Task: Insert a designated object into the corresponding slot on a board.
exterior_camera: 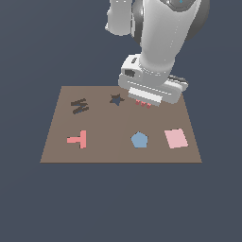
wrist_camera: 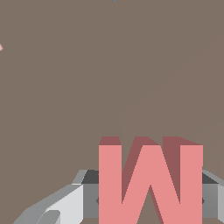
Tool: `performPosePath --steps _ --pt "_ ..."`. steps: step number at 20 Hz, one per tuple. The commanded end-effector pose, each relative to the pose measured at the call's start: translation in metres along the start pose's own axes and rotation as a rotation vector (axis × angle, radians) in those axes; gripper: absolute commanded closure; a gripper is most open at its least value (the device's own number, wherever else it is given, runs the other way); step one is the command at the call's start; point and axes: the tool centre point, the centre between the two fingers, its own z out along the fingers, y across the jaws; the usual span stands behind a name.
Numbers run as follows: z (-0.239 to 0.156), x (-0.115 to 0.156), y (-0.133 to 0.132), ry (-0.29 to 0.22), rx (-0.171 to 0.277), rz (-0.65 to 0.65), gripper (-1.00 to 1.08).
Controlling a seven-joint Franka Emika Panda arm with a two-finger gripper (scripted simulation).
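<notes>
Between your gripper's (wrist_camera: pixel 151 199) grey fingers (wrist_camera: pixel 61 205) sits the salmon-red M-shaped block (wrist_camera: pixel 151 183), pinched from both sides and held low over the flat brown board (exterior_camera: pixel 118 151). Your target, the dark M-shaped slot (exterior_camera: pixel 79 106), lies toward 9 o'clock in the exterior view, well apart, long axis a bit tilted. Heads up: the dark star cut-out (exterior_camera: pixel 116 99) sits between. The pink T piece (exterior_camera: pixel 78 140), blue pentagon (exterior_camera: pixel 139 140) and pale pink square (exterior_camera: pixel 176 138) are down at 6, probably out of your way.
</notes>
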Motion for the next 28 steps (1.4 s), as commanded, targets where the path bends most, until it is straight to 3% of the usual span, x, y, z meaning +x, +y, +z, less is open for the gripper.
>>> performPosePath --steps 1,14,28 --pt "0.000 0.000 0.000 -0.001 0.000 -0.002 1.08" --pt "0.000 -0.013 0.016 0.000 0.000 -0.156 1.08" --pt "-0.002 -0.034 0.065 0.000 0.000 -0.555 1.08"
